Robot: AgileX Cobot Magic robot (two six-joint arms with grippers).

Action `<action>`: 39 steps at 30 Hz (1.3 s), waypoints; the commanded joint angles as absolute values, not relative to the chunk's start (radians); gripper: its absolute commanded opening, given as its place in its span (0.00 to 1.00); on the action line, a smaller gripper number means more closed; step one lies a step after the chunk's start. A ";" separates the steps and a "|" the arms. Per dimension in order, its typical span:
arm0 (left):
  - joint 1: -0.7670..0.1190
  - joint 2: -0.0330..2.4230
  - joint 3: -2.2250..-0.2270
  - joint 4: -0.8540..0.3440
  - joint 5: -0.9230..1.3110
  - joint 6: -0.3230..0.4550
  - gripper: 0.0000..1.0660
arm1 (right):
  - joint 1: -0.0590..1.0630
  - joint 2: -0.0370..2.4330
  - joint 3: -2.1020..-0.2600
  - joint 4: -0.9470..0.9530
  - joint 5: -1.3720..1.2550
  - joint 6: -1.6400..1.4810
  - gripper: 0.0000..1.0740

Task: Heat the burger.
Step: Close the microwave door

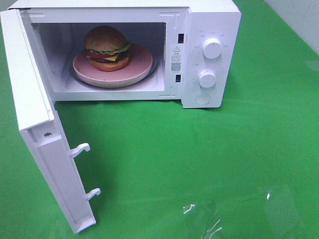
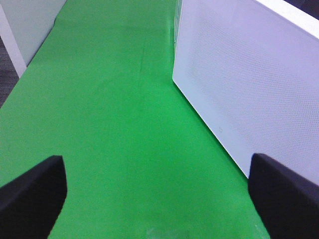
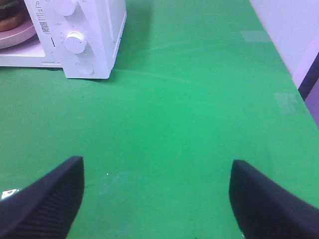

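Note:
The burger (image 1: 106, 47) sits on a pink plate (image 1: 142, 63) inside the white microwave (image 1: 214, 20), whose door (image 1: 37, 129) stands swung wide open toward the front left. Neither gripper shows in the exterior high view. My left gripper (image 2: 157, 199) is open with nothing between its dark fingers (image 2: 32, 196); it hovers over the green cloth beside the door's dotted outer face (image 2: 244, 74). My right gripper (image 3: 157, 199) is open and empty too, well back from the microwave's control panel (image 3: 75, 42). An edge of the burger (image 3: 10, 15) and plate (image 3: 15, 39) shows in the right wrist view.
Two knobs (image 1: 212, 48) (image 1: 207, 78) and a round button (image 1: 202, 98) are on the microwave's right panel. Two latch hooks (image 1: 79, 149) stick out from the door's inner edge. A green cloth (image 1: 199, 159) covers the table, with a pale wall at the far right.

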State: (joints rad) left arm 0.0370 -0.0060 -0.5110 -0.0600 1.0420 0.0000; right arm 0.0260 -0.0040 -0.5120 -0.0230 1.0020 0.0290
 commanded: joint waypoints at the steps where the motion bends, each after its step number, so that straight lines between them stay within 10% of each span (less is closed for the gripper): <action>1: 0.034 -0.024 -0.510 -0.057 1.033 0.000 0.85 | 0.021 -0.029 -0.508 -0.020 1.003 0.022 0.71; 28: 0.034 0.043 -0.531 -0.059 1.004 -0.012 0.82 | 0.021 -0.029 -0.508 -0.020 1.003 0.022 0.71; 35: 0.034 0.154 -0.544 -0.050 0.872 -0.012 0.52 | 0.021 -0.029 -0.508 -0.020 1.003 0.022 0.71; 39: 0.034 0.272 -0.544 -0.047 0.739 -0.012 0.15 | 0.021 -0.029 -0.508 -0.020 1.003 0.022 0.71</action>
